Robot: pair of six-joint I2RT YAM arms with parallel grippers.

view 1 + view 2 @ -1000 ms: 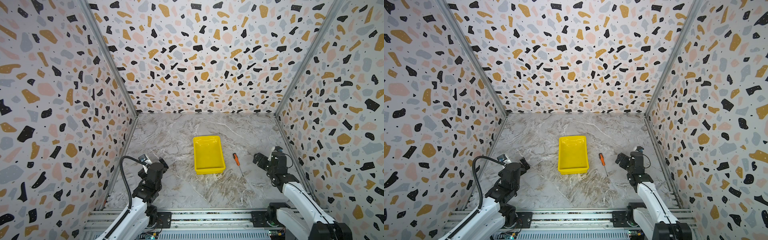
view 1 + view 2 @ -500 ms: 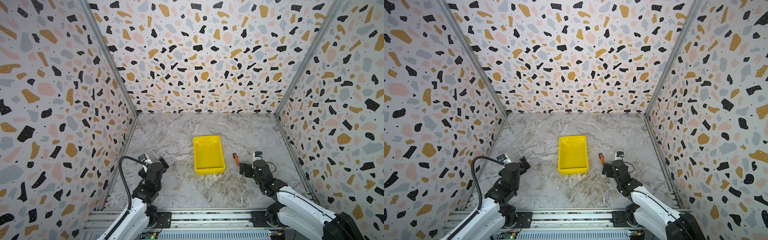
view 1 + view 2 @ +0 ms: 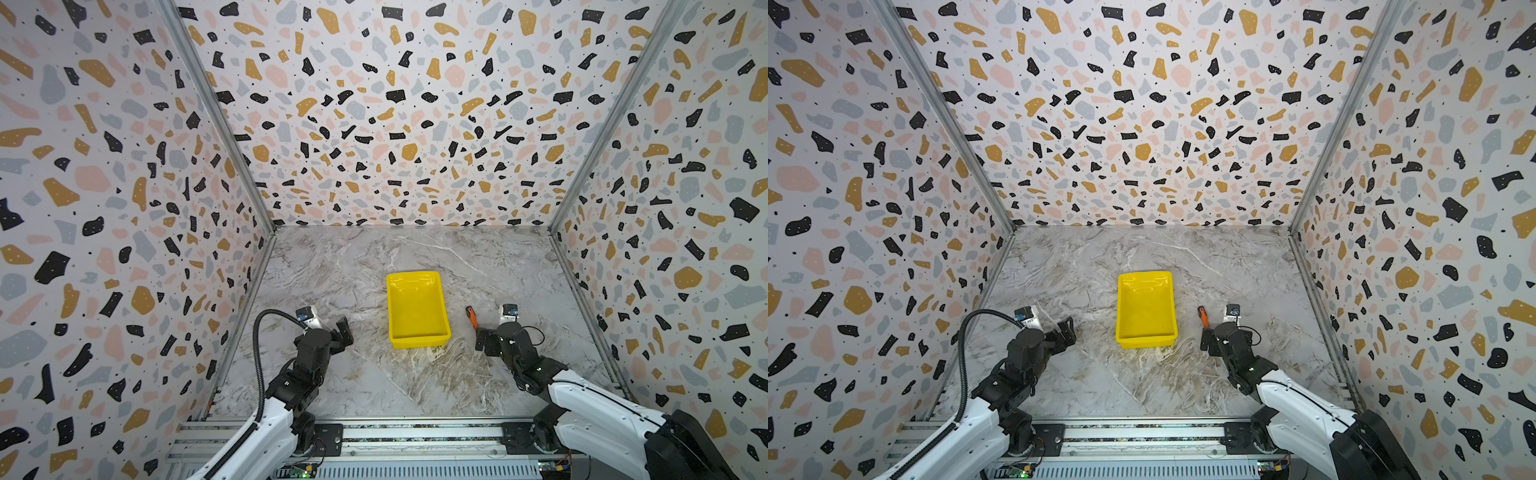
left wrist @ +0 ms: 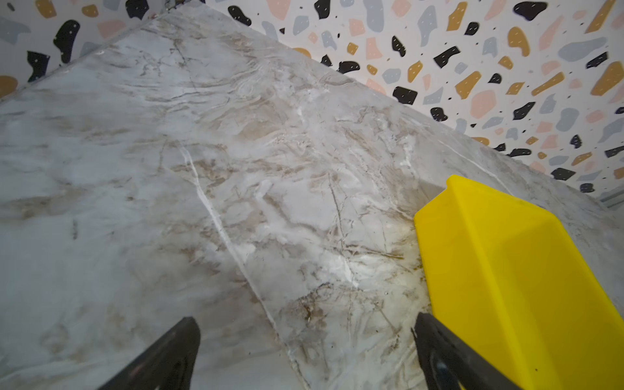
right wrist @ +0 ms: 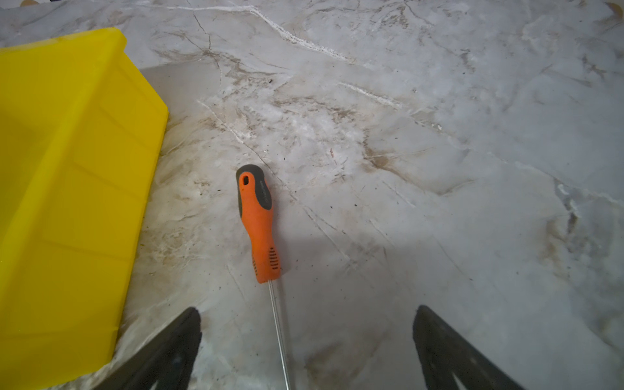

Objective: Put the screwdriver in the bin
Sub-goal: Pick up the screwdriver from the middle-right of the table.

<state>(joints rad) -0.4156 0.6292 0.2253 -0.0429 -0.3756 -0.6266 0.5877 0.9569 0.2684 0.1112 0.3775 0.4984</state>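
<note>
In both top views a bright yellow rectangular plastic bin [image 3: 415, 274] with low walls sits just below the middle of the frame on a grey marble-patterned tabletop [image 3: 374, 374], enclosed by terrazzo-speckled walls [image 3: 395, 124]. A small screwdriver [image 3: 471, 316] with an orange handle and a black end cap lies on the tabletop to the right of the bin, near it but apart from it and outside its walls. The black right gripper [image 3: 484, 338] is low over the shaft end at lower right, while the black left gripper [image 3: 343, 330] hangs at lower left, just to the left of the bin. In a top view the same layout shows: bin [image 3: 1144, 275], screwdriver [image 3: 1203, 318], right gripper [image 3: 1207, 338], left gripper [image 3: 1067, 328]. The left wrist view shows the left gripper [image 4: 304, 317] with its fingers spread wide and nothing between them but bare tabletop [image 4: 202, 169]; an outer wall of the bin [image 4: 506, 270] stands just beside one finger. The right wrist view shows the right gripper [image 5: 306, 308] released, its fingers wide apart. The screwdriver [image 5: 258, 229] lies flat, its thin metal shaft running between the fingers without touching either, its handle ahead of the tips and beside the bin [image 5: 84, 169].
</note>
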